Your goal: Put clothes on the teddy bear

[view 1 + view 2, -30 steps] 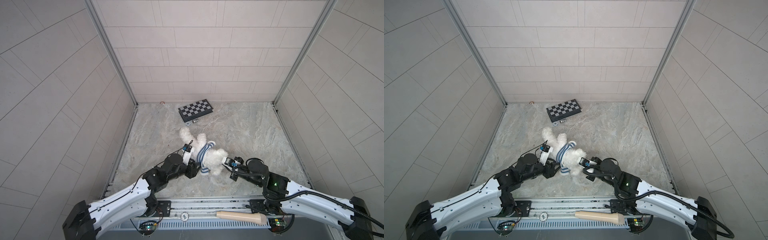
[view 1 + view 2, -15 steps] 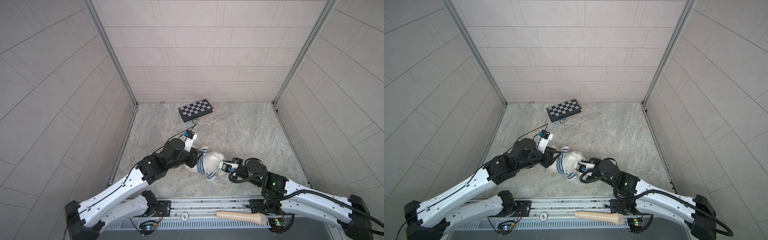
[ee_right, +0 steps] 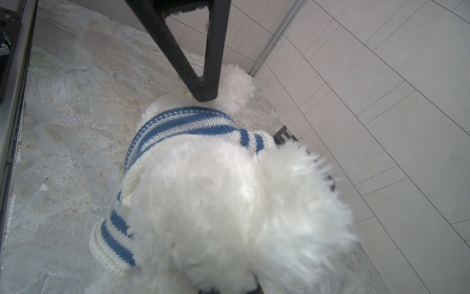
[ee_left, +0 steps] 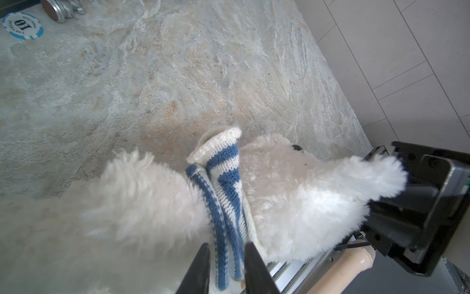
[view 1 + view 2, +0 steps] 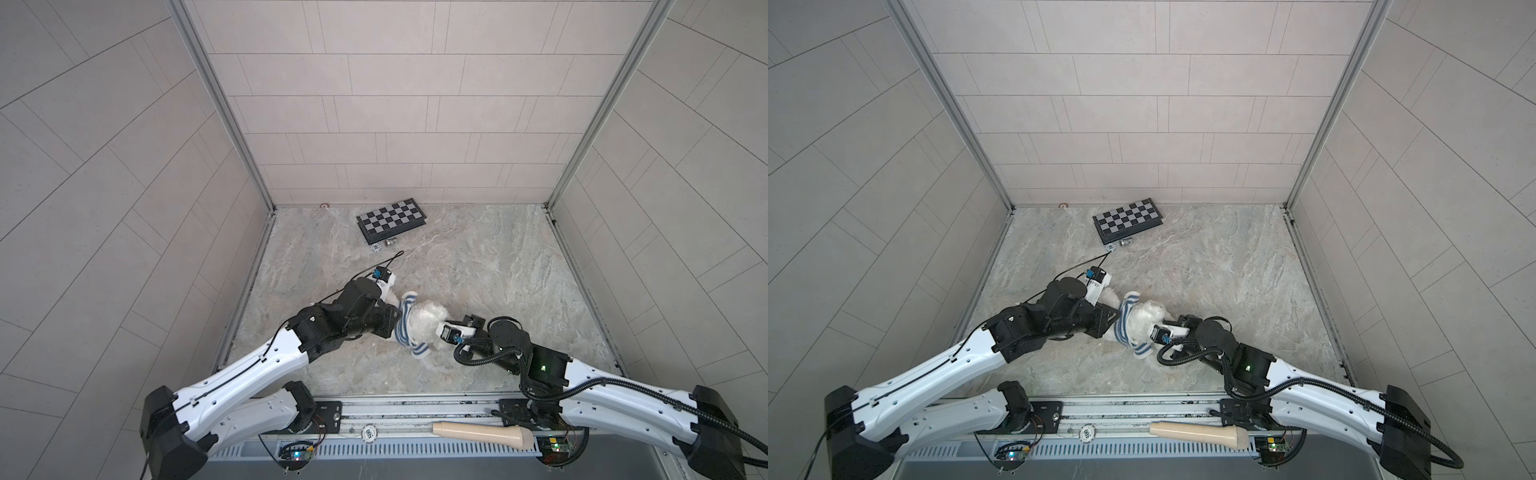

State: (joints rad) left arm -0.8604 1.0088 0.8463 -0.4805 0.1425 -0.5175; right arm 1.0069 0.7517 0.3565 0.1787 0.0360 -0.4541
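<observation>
I see one marble table [image 5: 478, 270] with two grippers meeting over its near middle. One bear [image 5: 426, 318] lies there between them, head towards the right. The right gripper [image 4: 381, 203] is pressed together with its tips buried in the fur of the bear's head end. One chessboard [image 5: 392, 218] sits far back, left of centre. One beige handle [image 5: 478, 432] lies on the near rail, off the table. One striped shirt [image 5: 405, 328] is bunched in a band round the bear behind its head. The left gripper [image 4: 226, 245] is open at a fold of it. One poker chip [image 4: 23, 26] and one metal cylinder [image 4: 54, 11] lie just beside the board's near edge.
</observation>
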